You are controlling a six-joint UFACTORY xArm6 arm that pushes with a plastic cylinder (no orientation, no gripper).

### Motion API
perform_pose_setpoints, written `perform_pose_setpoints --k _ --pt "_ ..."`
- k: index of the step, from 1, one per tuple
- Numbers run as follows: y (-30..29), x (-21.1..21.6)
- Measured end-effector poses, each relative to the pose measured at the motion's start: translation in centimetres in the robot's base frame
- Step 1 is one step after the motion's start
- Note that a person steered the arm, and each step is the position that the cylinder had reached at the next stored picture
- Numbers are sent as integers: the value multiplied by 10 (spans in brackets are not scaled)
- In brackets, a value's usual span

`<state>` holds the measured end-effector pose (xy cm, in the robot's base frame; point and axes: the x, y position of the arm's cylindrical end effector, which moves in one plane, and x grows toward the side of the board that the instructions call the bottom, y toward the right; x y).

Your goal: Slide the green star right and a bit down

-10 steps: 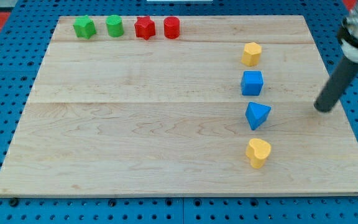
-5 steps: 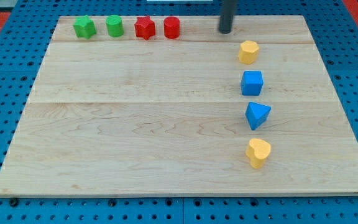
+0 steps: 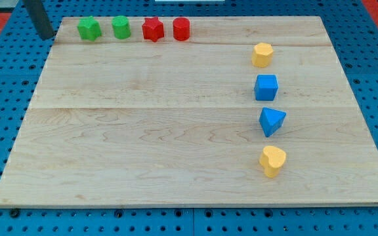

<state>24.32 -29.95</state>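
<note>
The green star (image 3: 89,28) sits at the top left of the wooden board (image 3: 143,131), first in a row of blocks. My tip (image 3: 45,36) is at the view's top left, just off the board's left edge, a short way left of the green star and not touching it. The rod rises out of the top of the view.
Right of the green star stand a green cylinder (image 3: 121,27), a red star (image 3: 152,29) and a red cylinder (image 3: 181,29). Down the right side run a yellow hexagon (image 3: 262,55), a blue cube (image 3: 266,87), a blue triangle (image 3: 272,121) and a yellow heart (image 3: 272,160).
My tip has swept from the board's right side across the top edge to the top left corner, left of the green star. No block has moved but the yellow hexagon, which has shifted and turned slightly.
</note>
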Motion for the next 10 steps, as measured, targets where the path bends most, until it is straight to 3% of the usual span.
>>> perform_pose_setpoints --k 3,5,6,7,9,10 --pt "90 -7" --pt "77 -26" --pt "165 -35" --pt "182 -7" --pt "193 23" --pt "126 8"
